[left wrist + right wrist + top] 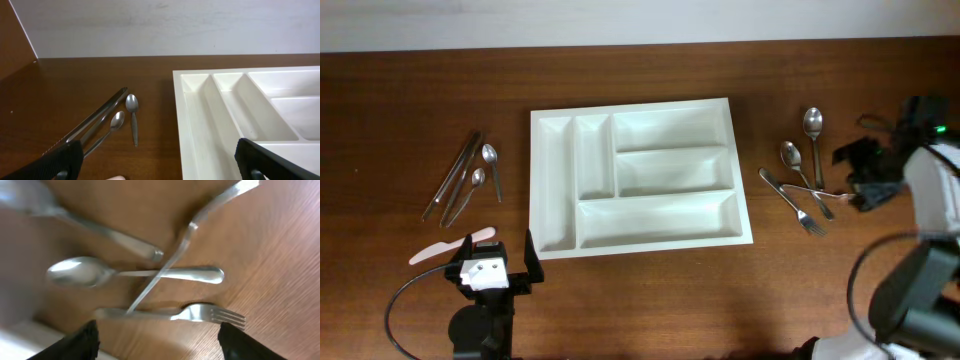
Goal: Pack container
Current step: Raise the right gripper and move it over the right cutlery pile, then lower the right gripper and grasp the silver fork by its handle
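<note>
The container (pixel 552 190) is a white cutlery tray in the middle of the table, and all its compartments (pixel 227 107) are bare. To its right lie two spoons (pixel 813 124), a fork (pixel 798 207) and a thin crossed utensil. My right gripper (pixel 851 176) hovers open just right of them. In the right wrist view the fork (pixel 172 313) lies just ahead of that gripper (pixel 157 347), with a spoon (pixel 135 273) beyond and nothing between the fingers. My left gripper (pixel 498 250) is open near the tray's front left corner and holds nothing (pixel 160 172).
Left of the tray lie knives (pixel 455 180) and two small spoons (pixel 490 160), also in the left wrist view (pixel 132 117). A pink plastic knife (pixel 438 251) lies beside the left gripper. The wall runs along the table's far edge.
</note>
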Robot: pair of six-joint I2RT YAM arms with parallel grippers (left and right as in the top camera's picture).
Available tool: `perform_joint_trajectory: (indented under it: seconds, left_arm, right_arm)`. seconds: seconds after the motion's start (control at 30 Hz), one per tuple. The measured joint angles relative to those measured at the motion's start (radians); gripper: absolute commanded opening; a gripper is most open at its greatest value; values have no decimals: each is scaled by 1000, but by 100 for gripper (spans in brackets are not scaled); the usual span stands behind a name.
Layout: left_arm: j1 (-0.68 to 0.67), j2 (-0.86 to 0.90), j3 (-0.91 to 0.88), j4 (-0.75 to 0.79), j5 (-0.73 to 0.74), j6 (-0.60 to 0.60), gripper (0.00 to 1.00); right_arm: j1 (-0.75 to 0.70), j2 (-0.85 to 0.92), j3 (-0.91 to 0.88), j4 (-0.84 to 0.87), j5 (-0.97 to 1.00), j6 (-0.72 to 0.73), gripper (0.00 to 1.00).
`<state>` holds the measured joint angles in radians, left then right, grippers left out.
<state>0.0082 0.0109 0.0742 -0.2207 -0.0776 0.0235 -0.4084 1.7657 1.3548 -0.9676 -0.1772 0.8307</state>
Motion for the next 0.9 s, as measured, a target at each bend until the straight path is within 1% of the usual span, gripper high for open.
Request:
perform_joint_trajectory:
  seconds: [0.13,0.3,0.9]
  left_arm:
    - [0,0,0,0,0,0,99]
    - [0,0,0,0,0,0,99]
    - [0,0,0,0,0,0,99]
  right_arm:
    - [9,78,-45,26,-5,101,75]
    - [10,90,-46,51,-3,146,74]
    - [10,93,-46,122,155,168,64]
